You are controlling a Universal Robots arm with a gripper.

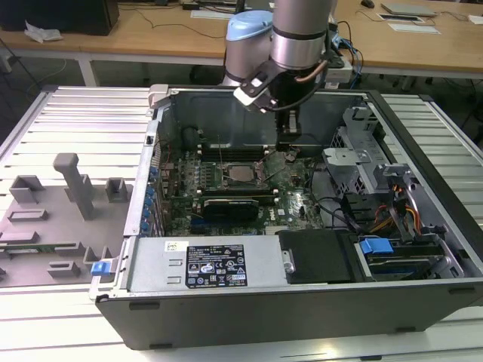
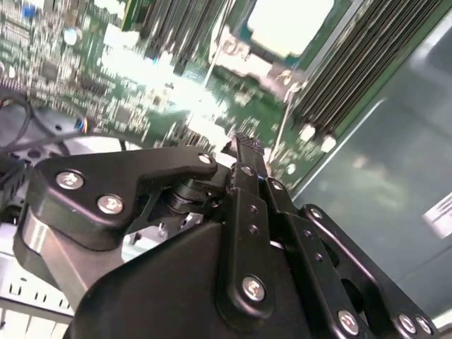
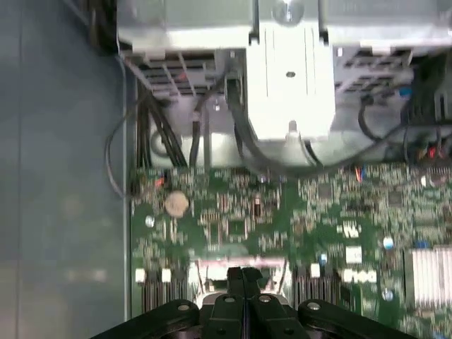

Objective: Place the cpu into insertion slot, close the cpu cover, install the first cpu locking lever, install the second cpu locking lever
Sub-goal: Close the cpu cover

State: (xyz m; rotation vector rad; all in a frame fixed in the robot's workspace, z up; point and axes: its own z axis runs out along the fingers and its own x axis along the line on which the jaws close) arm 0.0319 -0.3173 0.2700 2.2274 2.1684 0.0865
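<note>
Now, hand (image 1: 289, 145): fingers pressed together, nothing visible between them, low over the motherboard (image 1: 298, 200).
Cpu (image 1: 243, 174): flat in the board's middle, framed by the cpu cover (image 1: 229, 176).
Hand's place: near, at 2 o'clock from the cpu, exterior view.
</note>
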